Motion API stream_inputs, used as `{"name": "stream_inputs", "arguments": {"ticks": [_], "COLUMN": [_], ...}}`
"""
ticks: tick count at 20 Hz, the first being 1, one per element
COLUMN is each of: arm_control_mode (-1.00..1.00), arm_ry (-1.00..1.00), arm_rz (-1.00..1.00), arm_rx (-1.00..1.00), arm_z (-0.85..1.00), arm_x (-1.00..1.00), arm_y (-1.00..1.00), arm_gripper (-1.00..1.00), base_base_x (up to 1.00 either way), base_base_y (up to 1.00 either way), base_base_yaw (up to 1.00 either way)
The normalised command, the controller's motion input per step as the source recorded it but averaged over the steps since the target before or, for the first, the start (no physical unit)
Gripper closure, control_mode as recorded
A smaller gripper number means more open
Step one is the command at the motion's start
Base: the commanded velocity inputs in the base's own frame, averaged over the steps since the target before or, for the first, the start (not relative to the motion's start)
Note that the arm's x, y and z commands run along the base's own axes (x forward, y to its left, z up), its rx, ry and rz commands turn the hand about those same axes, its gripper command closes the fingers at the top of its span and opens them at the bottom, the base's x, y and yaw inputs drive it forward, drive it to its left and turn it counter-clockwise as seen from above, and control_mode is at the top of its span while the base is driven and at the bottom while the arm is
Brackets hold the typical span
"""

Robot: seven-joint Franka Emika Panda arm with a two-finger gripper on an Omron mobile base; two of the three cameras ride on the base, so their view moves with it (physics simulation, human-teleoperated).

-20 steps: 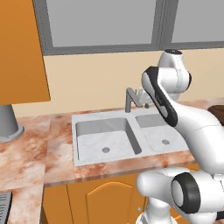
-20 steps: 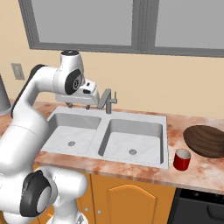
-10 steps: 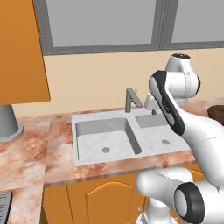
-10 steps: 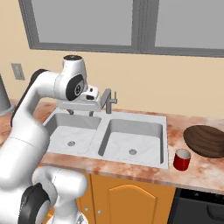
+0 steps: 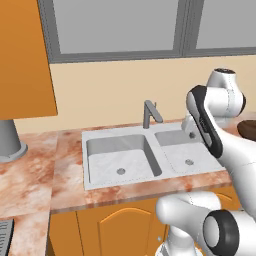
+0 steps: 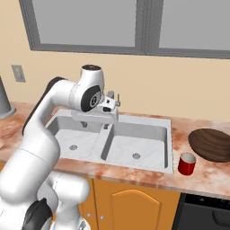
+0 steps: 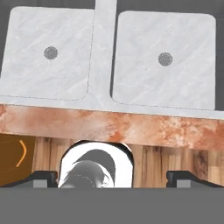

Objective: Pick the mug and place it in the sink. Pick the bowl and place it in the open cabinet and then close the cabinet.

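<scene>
The gripper [image 7: 112,175] is being held spread wide and empty above the 2-basin sink [image 6: 117,143], while the red mug [image 6: 187,163] is being left on the counter [image 6: 204,176] beside the bowl [image 6: 211,144].

You get two base views from behind the arm, left and right, facing the sink [image 5: 131,159] mid-frame, and a near hand view straight down onto both basins.

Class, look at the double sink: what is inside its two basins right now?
Each basin of the sink shows just a round drain on bare metal. The arm covers part of the left basin in the right base view.
</scene>
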Motion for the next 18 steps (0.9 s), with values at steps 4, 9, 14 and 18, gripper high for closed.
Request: {"name": "stream_inputs", "arguments": {"ticks": [4,9,14,18], "arm_control_mode": [-1.00,-1.00,-1.00,-1.00], "arm_ry": [0.07,0.08,0.03,0.00], "arm_rz": [0.00,0.00,-0.02,-0.01], "arm_rx": [0.06,0.06,0.06,0.04], "arm_z": [-0.15,-0.21,-0.24,-0.22], "arm_x": [0.00,-0.03,-0.17,-0.20], "arm_y": [-0.66,-0.63,-0.70,-0.59], "arm_gripper": [-1.00,-1.00,-1.00,-1.00], "base_base_x": [0.00,0.00,0.00,0.00], "base_base_y": [0.00,0.00,0.00,0.00], "base_base_yaw": [0.00,0.00,0.00,0.00]}}
